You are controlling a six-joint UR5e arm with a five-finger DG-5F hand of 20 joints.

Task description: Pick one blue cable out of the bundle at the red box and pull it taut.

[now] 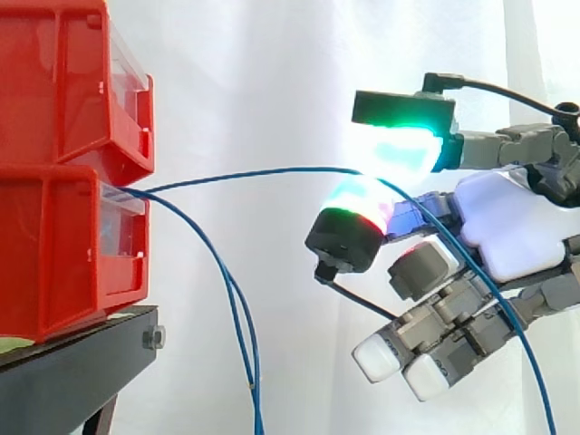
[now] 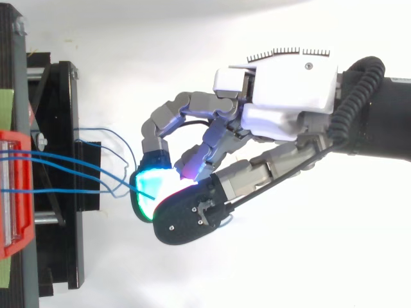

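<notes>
The red box (image 1: 63,245) sits on the black stand (image 1: 72,372), and the bundle (image 2: 58,172) spills from its front. Just right of the box, the loose cables (image 1: 231,299) droop down. One blue cable (image 1: 263,170) is separated from them and runs level, away from the box, to the hand (image 1: 507,227).

You are at the pulling step. The picking looks done, but the cable shows a gentle bow, so I judge it not yet taut. Your next move calls for drawing the hand straight away from the box, keeping the pinch firm, until that bow flattens. Ease off before the line jerks at the box.

The hand reaches toward the box from well to its right, palm side-on. Two glowing fingertips (image 1: 399,149) press together on the cable, whose tail drops away behind them. The other fingers curl loosely below, holding nothing.
</notes>
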